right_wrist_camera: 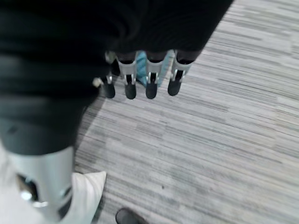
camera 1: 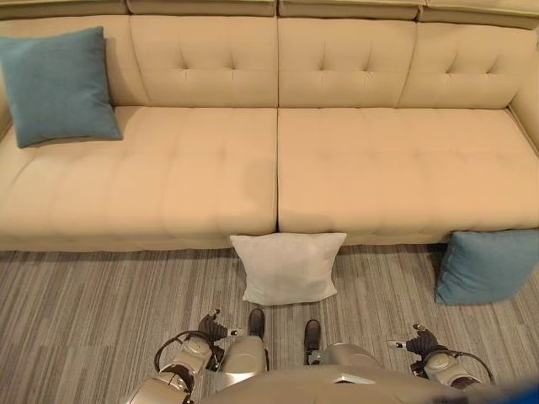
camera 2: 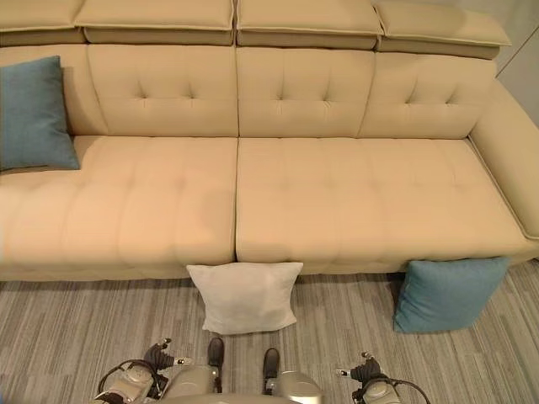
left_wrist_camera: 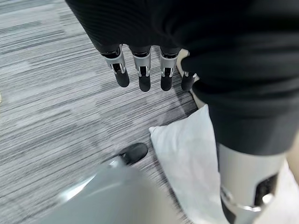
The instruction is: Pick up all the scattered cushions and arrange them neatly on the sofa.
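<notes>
The white cushion (camera 1: 288, 268) looks soft and light; grip its top edge. Each robot hand (left_wrist_camera: 142, 70) (right_wrist_camera: 140, 77) hangs spread, empty.

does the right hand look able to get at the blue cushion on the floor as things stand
Probably yes: the right hand hangs open and empty on the same side as the blue cushion leaning on the sofa, with bare floor between them.

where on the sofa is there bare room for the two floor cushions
Nearly the whole seat is bare, from beside the blue cushion at the left end across to the right armrest. Only that left corner is taken. The white cushion and the second blue cushion lean on the sofa front, on the floor.
</notes>
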